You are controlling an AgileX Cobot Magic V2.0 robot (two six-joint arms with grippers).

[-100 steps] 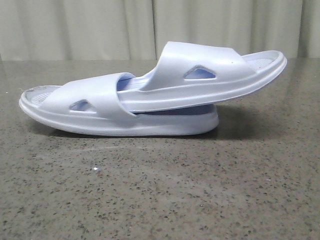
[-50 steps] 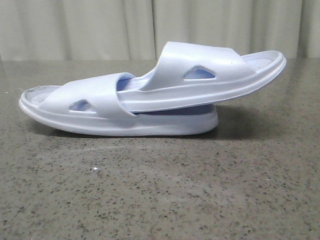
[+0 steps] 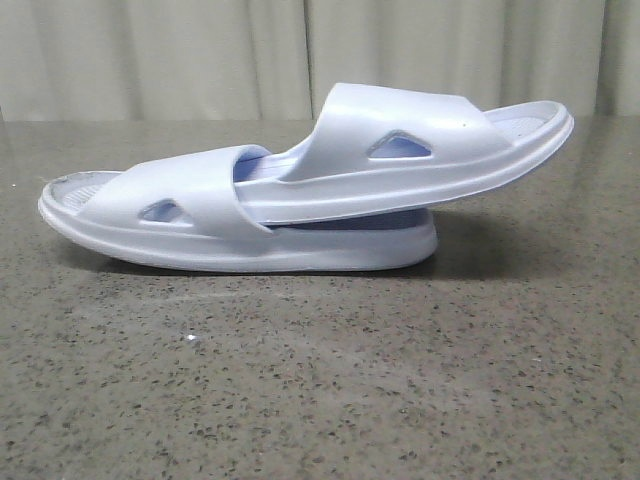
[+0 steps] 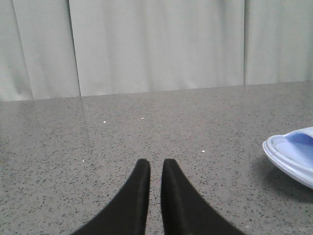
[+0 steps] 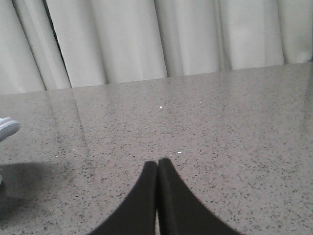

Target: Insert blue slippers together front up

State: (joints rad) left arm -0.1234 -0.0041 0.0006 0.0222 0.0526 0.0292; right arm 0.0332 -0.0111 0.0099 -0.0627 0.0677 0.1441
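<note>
The upper slipper's (image 3: pixel 420 150) heel end is hidden under the lower slipper's (image 3: pixel 240 225) strap. In the left wrist view only one end of a slipper (image 4: pixel 293 154) shows, cut by the edge; the right wrist view catches merely a sliver (image 5: pixel 6 128)

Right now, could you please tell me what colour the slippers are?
The slippers are a pale lavender-blue, almost white; the front view shows it best.

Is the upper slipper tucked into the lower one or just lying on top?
Tucked in. The upper slipper's heel end passes under the lower slipper's strap, and its other end sticks up, tilted, off the table.
</note>
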